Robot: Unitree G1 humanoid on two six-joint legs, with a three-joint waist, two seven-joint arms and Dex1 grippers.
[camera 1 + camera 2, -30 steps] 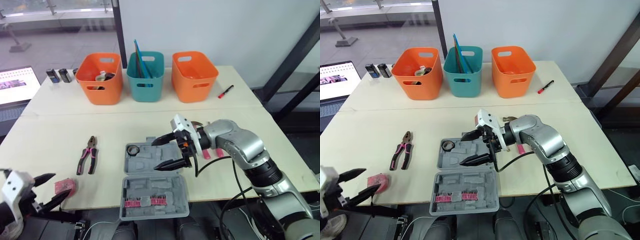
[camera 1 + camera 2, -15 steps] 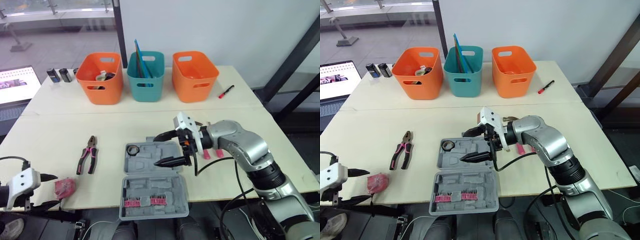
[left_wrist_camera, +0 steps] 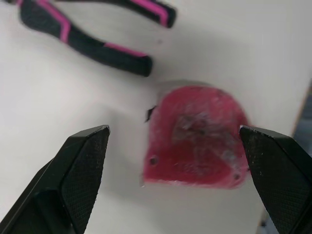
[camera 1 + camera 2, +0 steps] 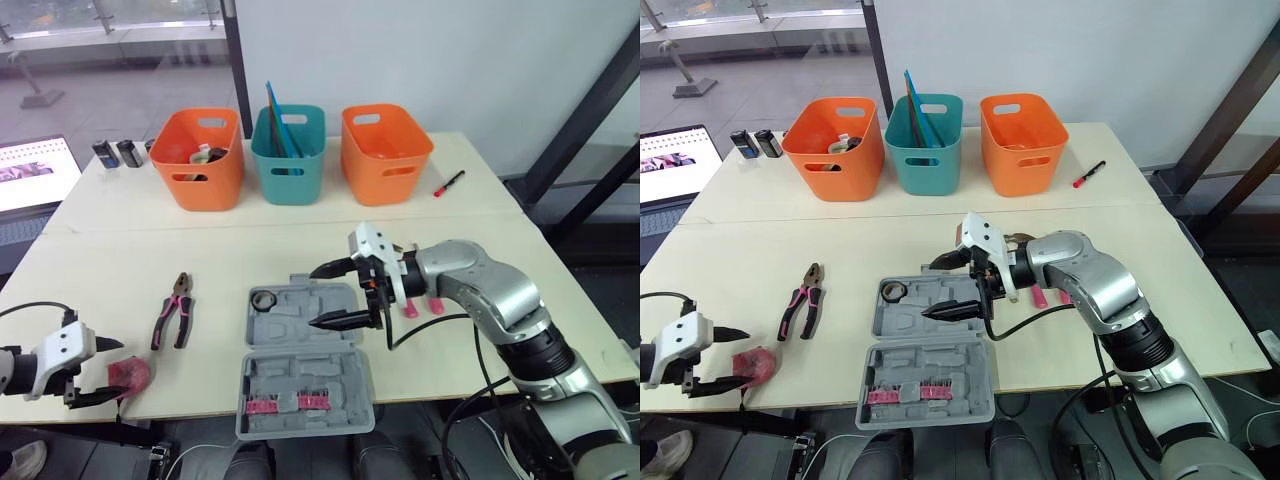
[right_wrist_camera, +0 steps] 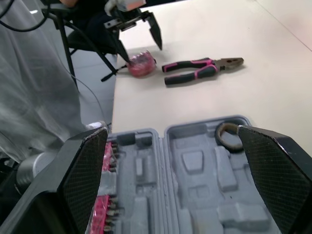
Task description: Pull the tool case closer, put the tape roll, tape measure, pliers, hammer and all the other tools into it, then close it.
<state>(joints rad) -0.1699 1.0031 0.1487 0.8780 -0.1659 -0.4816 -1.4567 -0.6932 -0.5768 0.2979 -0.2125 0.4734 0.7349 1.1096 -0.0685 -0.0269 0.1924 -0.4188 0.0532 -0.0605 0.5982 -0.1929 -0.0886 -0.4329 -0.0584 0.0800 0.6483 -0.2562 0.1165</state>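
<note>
The grey tool case (image 4: 305, 352) lies open near the table's front edge, with a tape roll (image 4: 264, 299) in its far half. My right gripper (image 4: 318, 297) hovers open over that far half, holding nothing. Black-and-pink pliers (image 4: 175, 310) lie left of the case. At the front left sits a pink tape measure (image 3: 195, 136); my left gripper (image 4: 108, 370) is open with a finger on either side of it, apart from it. Two pink tool handles (image 4: 422, 306) poke out from behind my right arm, the rest hidden.
At the back stand an orange bin (image 4: 200, 160) holding items, a teal bin (image 4: 290, 155) with blue sticks, and another orange bin (image 4: 385, 150). A red marker (image 4: 450, 183) lies far right. Two small black items (image 4: 118, 152) and a laptop screen (image 4: 35, 170) are far left.
My left gripper has come down towards the table top and now straddles the tape measure. The right gripper stays open over the case, barely shifted.
</note>
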